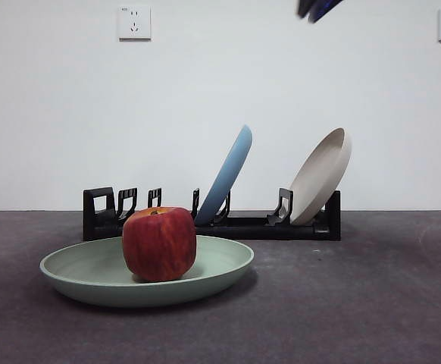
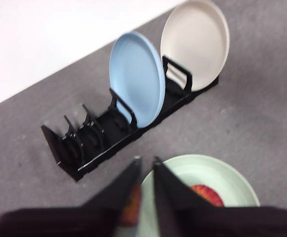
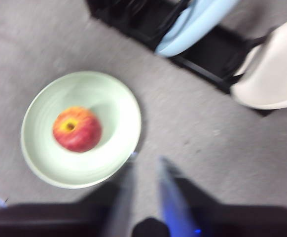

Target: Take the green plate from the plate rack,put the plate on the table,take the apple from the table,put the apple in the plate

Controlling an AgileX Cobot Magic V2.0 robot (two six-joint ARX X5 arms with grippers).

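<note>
The green plate (image 1: 228, 262) lies flat on the table (image 1: 372, 303) in front of the plate rack (image 1: 243, 226). The apple (image 1: 159, 243) stands in the plate, near its middle. In the right wrist view the apple (image 3: 77, 129) sits in the plate (image 3: 116, 106), and my right gripper (image 3: 146, 160) is high above the table beside the plate, empty, jaws a little apart. Its tip (image 1: 317, 7) shows at the front view's top edge. My left gripper (image 2: 145, 160) hangs above the plate (image 2: 217, 173) and apple (image 2: 207, 193), empty, jaws nearly together.
A light blue plate (image 1: 228, 173) and a beige plate (image 1: 323, 174) lean in the rack's slots. The rack's left slots hold nothing. A white wall stands close behind the rack.
</note>
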